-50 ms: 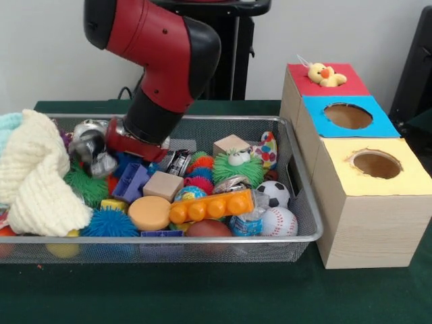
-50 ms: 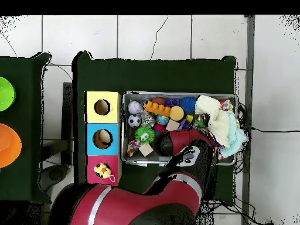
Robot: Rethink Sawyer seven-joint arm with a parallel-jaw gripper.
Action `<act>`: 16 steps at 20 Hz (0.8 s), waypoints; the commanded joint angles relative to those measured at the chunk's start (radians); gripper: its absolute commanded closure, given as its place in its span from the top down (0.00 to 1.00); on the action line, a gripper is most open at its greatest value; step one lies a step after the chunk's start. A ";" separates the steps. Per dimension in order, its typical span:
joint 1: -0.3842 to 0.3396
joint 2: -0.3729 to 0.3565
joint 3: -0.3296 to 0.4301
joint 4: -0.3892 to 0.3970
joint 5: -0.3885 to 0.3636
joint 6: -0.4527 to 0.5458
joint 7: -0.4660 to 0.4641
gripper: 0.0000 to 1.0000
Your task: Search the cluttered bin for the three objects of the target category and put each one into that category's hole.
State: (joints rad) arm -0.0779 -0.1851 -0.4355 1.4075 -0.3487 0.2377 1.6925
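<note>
baseball [image 1: 278,221] well apart from gripper [image 1: 101,164]

no readable text, labels, brands or numbers on any object, in either view

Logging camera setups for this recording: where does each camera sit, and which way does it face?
Front view: above the table, opposite the robot, looking down at an angle at the wire bin and three-hole box; the red arm comes down, its claw low in the clutter.
Overhead view: above, looking straight down; the arm enters from the bottom edge.
Shared: bin, box, yellow duck toy, soccer ball.
</note>
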 commanded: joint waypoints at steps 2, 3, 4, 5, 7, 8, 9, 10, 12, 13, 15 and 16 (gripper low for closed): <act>-0.124 0.207 0.147 -0.154 -0.132 -0.496 0.066 1.00; -0.142 0.182 0.180 -0.142 -0.157 -0.465 0.062 1.00; -0.165 0.155 0.218 -0.129 -0.179 -0.422 0.054 1.00; -0.203 0.119 0.278 -0.105 -0.199 -0.356 0.035 1.00; -0.290 0.045 0.396 -0.031 -0.175 -0.193 -0.005 1.00; -0.321 0.010 0.436 0.004 -0.152 -0.112 -0.033 1.00; -0.352 -0.024 0.475 0.038 -0.128 -0.031 -0.060 1.00; -0.370 -0.061 0.501 0.070 -0.114 0.023 -0.079 1.00; -0.378 -0.131 0.507 0.128 -0.073 0.130 -0.084 1.00; -0.376 -0.167 0.502 0.154 -0.061 0.167 -0.079 1.00; -0.364 -0.233 0.491 0.198 -0.049 0.237 -0.073 1.00; -0.367 -0.266 0.500 0.232 -0.037 0.273 -0.068 1.00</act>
State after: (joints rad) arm -0.3802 -0.3770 -0.1281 1.5260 -0.4480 0.3187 1.6928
